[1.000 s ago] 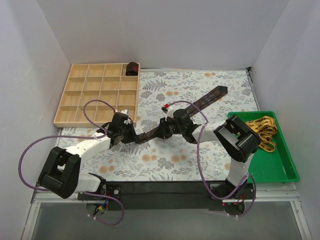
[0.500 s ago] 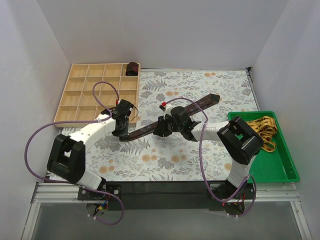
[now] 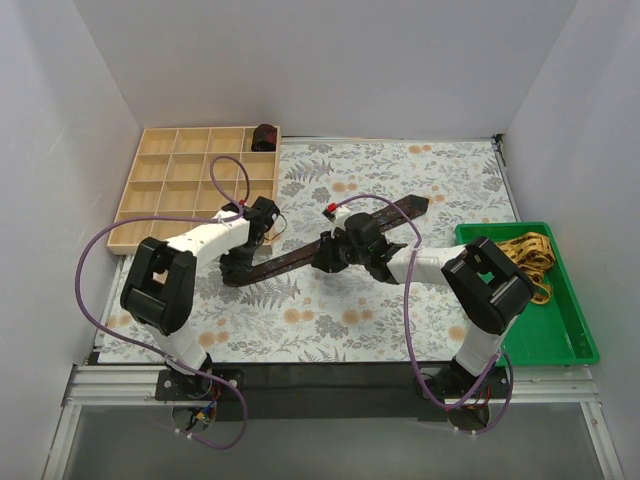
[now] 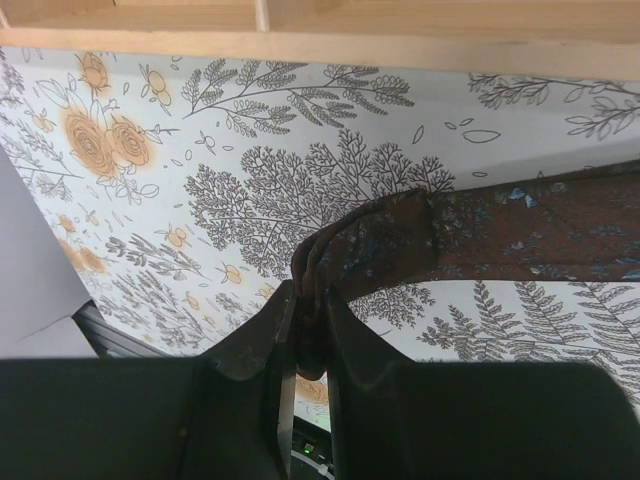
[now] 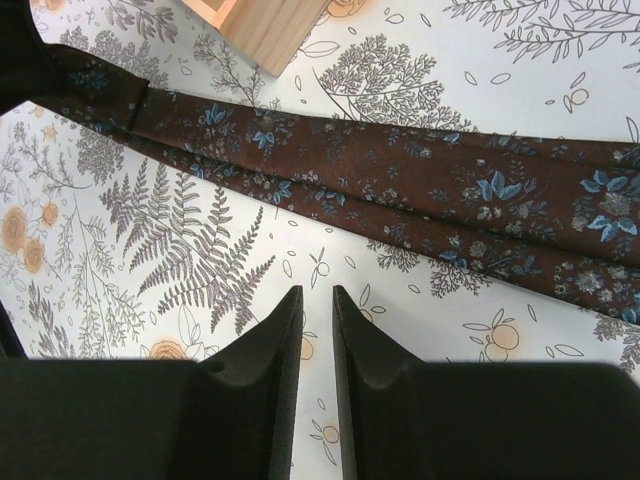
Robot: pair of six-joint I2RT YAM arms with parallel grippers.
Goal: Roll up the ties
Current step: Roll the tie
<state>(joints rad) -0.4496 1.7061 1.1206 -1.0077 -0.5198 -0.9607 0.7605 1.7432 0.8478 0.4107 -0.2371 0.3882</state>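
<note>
A long dark maroon tie [image 3: 330,243] with a fine floral pattern lies diagonally on the flowered cloth; its wide tip points to the back right. My left gripper [image 3: 238,268] is shut on its bunched narrow end [image 4: 330,262], and the rest runs off right in the left wrist view [image 4: 540,228]. My right gripper [image 3: 322,256] sits by the tie's middle. In the right wrist view its jaws [image 5: 317,292] are almost together with nothing between them, just short of the tie [image 5: 400,180]. A small dark rolled tie [image 3: 264,137] sits in the wooden tray's back right compartment. A yellow patterned tie [image 3: 527,262] lies in the green bin.
The wooden compartment tray [image 3: 160,200] stands at the back left, its edge close to my left gripper [image 4: 300,40] and its corner in the right wrist view [image 5: 262,28]. The green bin [image 3: 560,340] is at the right. Purple cables loop over both arms.
My left arm has swung back toward the wooden tray, drawing the tie's narrow end with it. The tie has slid left. My right gripper has stayed almost in place beside it.
</note>
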